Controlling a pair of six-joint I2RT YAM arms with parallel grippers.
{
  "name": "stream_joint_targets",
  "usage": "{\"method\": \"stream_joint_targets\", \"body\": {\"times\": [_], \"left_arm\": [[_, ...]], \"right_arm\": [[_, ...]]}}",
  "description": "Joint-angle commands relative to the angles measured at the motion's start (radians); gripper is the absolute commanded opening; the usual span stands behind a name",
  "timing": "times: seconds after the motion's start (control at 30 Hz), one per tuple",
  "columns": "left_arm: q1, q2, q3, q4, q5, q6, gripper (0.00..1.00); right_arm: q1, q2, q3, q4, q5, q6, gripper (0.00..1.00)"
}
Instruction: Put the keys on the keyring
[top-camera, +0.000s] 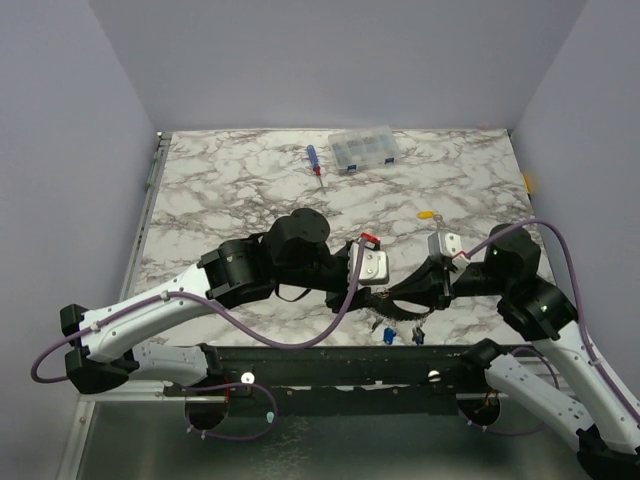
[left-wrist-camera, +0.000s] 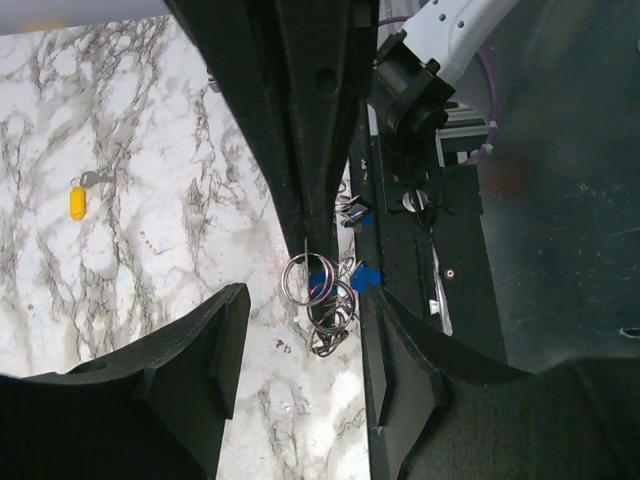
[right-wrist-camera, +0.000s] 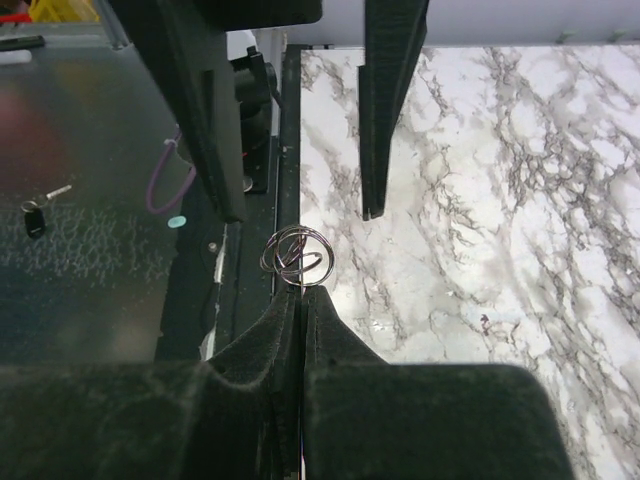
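My right gripper (right-wrist-camera: 302, 290) is shut on the keyring (right-wrist-camera: 297, 255), a cluster of thin grey metal loops sticking out past its fingertips over the table's near edge. In the left wrist view the keyring (left-wrist-camera: 312, 278) carries no keys; two blue-headed keys (left-wrist-camera: 365, 277) lie behind it on the table, by the near edge. My left gripper (left-wrist-camera: 305, 320) is open, its fingers (left-wrist-camera: 205, 350) on either side of the ring without touching it. A yellow-headed key (left-wrist-camera: 77, 201) lies loose on the marble, also in the top view (top-camera: 428, 214). A black-headed key (right-wrist-camera: 35, 215) lies off the table on the dark surface.
A blue-and-red screwdriver (top-camera: 314, 165) and a clear compartment box (top-camera: 363, 148) lie at the back of the marble table (top-camera: 230, 190). The black frame rail (top-camera: 330, 358) runs along the near edge under both grippers. Both arms crowd the front middle.
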Motion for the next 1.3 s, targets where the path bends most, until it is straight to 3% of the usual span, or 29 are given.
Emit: {"method": "stream_joint_targets", "body": {"times": [0.0,0.2,0.57,1.0,1.27], "left_arm": [[-0.045,0.005,0.003,-0.022,-0.108,0.037,0.55],[-0.058,0.058,0.042,-0.017,-0.143,0.010,0.50],[-0.066,0.070,-0.001,0.025,-0.158,-0.024,0.51],[-0.067,0.060,-0.032,0.027,-0.110,-0.068,0.63],[-0.066,0.073,-0.031,0.029,-0.153,-0.054,0.29]], "right_arm": [[0.003,0.003,-0.016,0.040,-0.001,0.072,0.01],[0.003,0.002,-0.005,0.038,-0.012,0.083,0.01],[0.003,-0.005,0.008,0.018,0.012,0.086,0.01],[0.003,0.020,0.045,0.006,0.057,0.111,0.01],[0.002,0.007,0.044,0.011,0.040,0.115,0.01]]}}
